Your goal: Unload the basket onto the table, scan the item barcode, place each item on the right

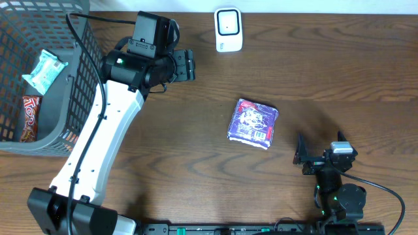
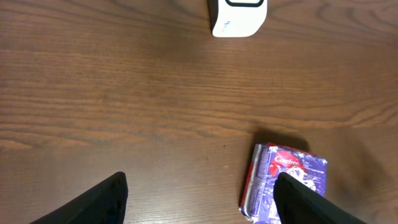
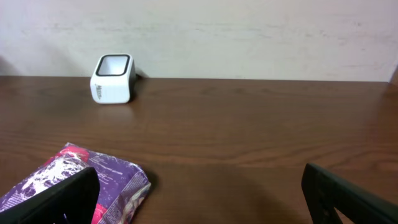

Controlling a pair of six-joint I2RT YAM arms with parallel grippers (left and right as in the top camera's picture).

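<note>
Looking at a dark wood desk (image 1: pixel 196 163) under everything. Got a grey wire basket (image 1: pixel 81 85) over on the left arm's side, with a teal snack pack (image 1: pixel 44 70) and a brown bar (image 1: pixel 29 117) lying inside. Then the white left arm (image 1: pixel 108 124), stretched from the near edge up toward the far side.

Next down in size, the purple packet (image 1: pixel 253 122): lying flat on the bare desk roughly mid-way between the scanner and the right claw, white barcode strip along its near edge (facing up, not at the scanner). Not touched by either claw.

White scanner (image 1: pixel 228 29) standing at the far edge, well apart from the packet.

Left claw (image 2: pixel 199 205) spread wide, nothing between the fingers (image 2: pixel 93 202). Right claw (image 3: pixel 199 202) also wide and holding nothing, raised near the front edge.
</note>
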